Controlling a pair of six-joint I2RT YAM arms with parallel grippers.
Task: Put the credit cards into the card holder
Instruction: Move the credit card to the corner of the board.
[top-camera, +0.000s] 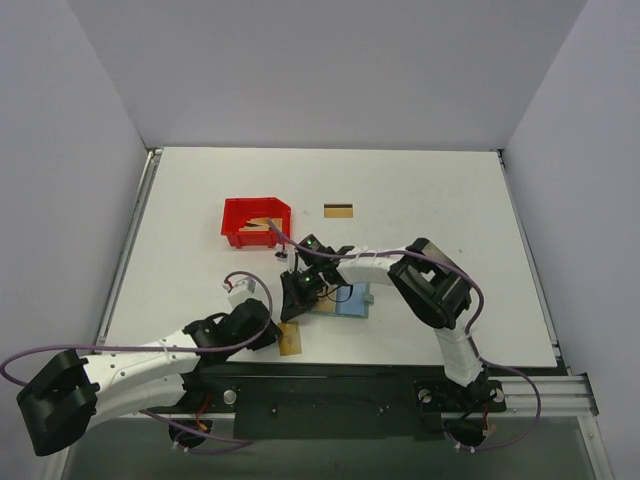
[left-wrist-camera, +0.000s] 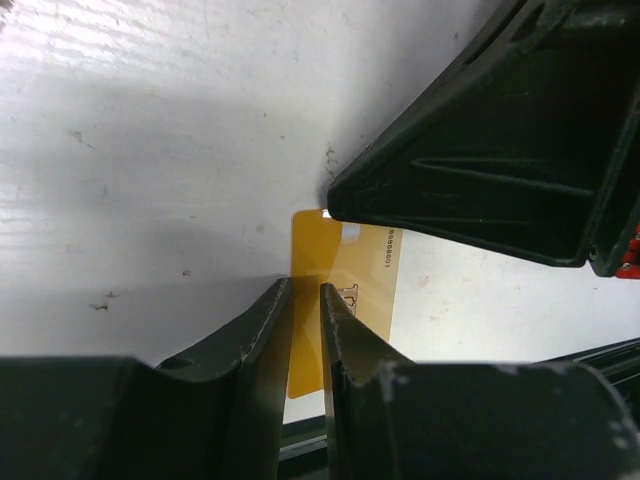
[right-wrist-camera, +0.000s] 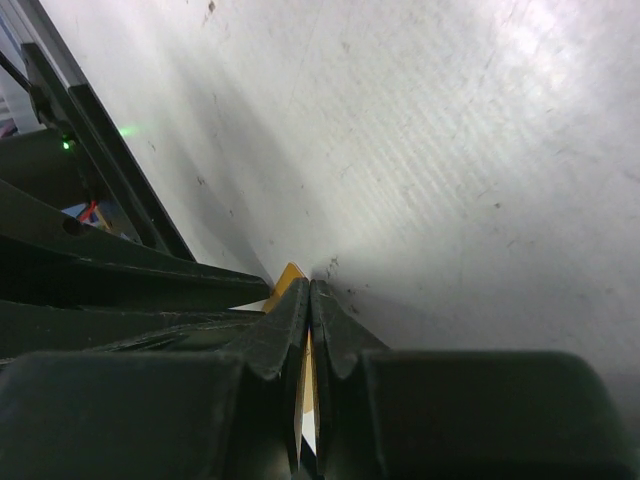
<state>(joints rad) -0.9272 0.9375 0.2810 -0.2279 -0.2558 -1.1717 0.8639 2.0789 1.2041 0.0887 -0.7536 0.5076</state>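
Note:
A gold credit card (top-camera: 291, 341) lies flat near the table's front edge. My left gripper (top-camera: 281, 336) stands over it, jaws a narrow gap apart, and the credit card (left-wrist-camera: 365, 270) shows through that gap (left-wrist-camera: 305, 292). My right gripper (top-camera: 294, 316) is shut, its tips (right-wrist-camera: 311, 286) set down at the credit card's far corner (right-wrist-camera: 288, 277). In the left wrist view its dark finger (left-wrist-camera: 450, 170) comes in from the right. The card holder (top-camera: 350, 301) lies open, light blue inside, just right of the right gripper. A second card (top-camera: 338, 210) lies farther back.
A red bin (top-camera: 232, 213) stands at the back left of the grippers with a card (top-camera: 262, 222) inside it. The table's front edge and the black rail (top-camera: 330, 385) run just in front of the near card. Purple cables loop over both arms.

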